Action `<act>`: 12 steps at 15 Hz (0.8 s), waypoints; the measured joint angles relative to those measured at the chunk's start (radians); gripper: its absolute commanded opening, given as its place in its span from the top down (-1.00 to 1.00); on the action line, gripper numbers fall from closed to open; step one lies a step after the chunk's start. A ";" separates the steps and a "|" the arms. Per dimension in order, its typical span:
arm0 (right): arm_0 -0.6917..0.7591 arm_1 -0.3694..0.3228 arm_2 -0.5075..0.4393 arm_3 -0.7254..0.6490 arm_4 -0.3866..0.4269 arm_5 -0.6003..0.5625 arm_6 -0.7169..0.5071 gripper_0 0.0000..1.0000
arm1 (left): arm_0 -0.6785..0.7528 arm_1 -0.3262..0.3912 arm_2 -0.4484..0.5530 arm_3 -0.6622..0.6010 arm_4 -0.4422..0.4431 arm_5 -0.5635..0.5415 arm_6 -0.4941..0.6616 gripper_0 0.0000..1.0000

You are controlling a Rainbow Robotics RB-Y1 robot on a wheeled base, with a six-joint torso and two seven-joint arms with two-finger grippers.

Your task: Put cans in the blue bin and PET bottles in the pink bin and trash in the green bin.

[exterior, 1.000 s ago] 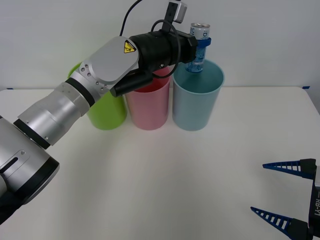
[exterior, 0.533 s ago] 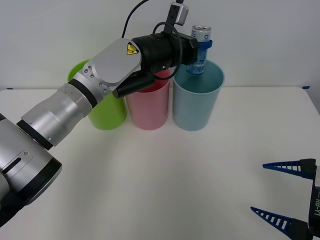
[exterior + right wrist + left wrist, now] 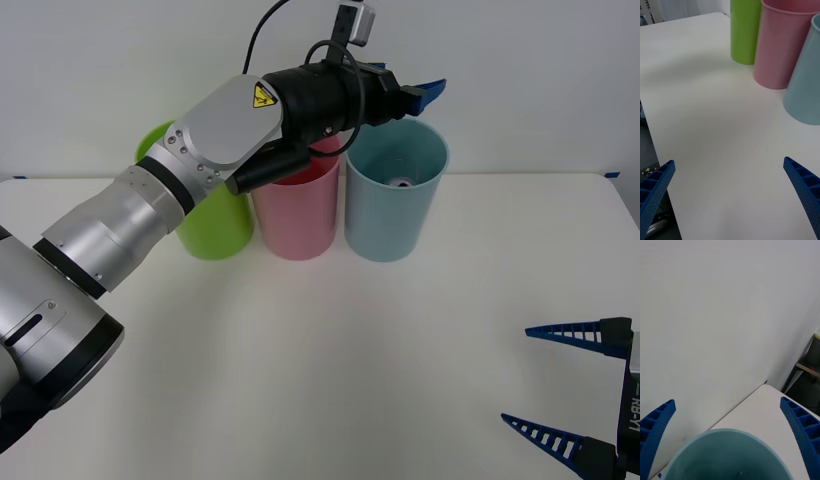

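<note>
The can [image 3: 402, 183] now lies at the bottom of the blue bin [image 3: 394, 215], its silver end just visible inside; a moment ago it was pinched above the rim. The left gripper [image 3: 412, 93] hovers over that bin's mouth with its fingers spread wide and empty, so the can's part of the sorting looks finished. The pink bin [image 3: 296, 215] and green bin [image 3: 213, 229] stand beside it along the desk's far edge. The right gripper [image 3: 570, 390] waits, wide open and empty, at the near right corner.
</note>
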 measured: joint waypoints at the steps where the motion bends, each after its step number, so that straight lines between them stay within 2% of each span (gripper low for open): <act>1: 0.000 0.000 0.000 0.000 0.000 0.000 0.000 -1.00 | 0.000 0.000 0.000 0.000 0.000 0.006 -0.004 -1.00; 8: 0.000 0.000 0.000 0.000 0.000 0.000 0.000 -1.00 | -0.001 0.000 0.003 -0.019 0.006 0.025 -0.042 -1.00; 12: 0.000 0.000 0.000 0.000 0.000 0.000 0.000 -1.00 | -0.004 0.001 0.061 -0.080 0.048 0.023 -0.070 -1.00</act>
